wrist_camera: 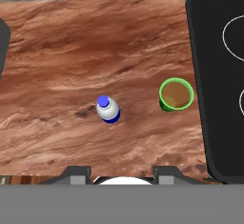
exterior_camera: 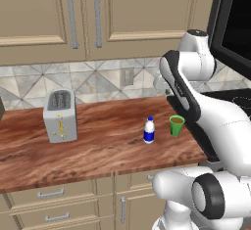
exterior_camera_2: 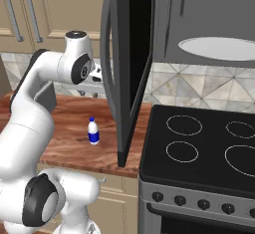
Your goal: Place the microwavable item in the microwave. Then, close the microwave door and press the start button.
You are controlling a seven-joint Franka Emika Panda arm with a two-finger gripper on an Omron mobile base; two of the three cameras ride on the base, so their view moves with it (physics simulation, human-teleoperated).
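Hovering high above the table (wrist_camera: 71,51), the half-open, empty pincer (wrist_camera: 122,170) looks down to line up on the green cup (wrist_camera: 176,94), standing between the white bottle (wrist_camera: 107,109) and the stove (wrist_camera: 214,75).

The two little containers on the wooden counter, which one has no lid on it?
The small green tapered cup is open on top, showing brownish contents; it stands nearest the black stovetop. The white bottle beside it has a blue cap.

Home kitchen: wood-grain counter (exterior_camera: 98,141) under beige wall cabinets (exterior_camera: 73,13), patterned tile backsplash (exterior_camera: 88,82) behind it, toaster (exterior_camera: 60,115) on it, black cooktop (exterior_camera_2: 199,153) just right of it, over-range microwave (exterior_camera_2: 199,24) above that.
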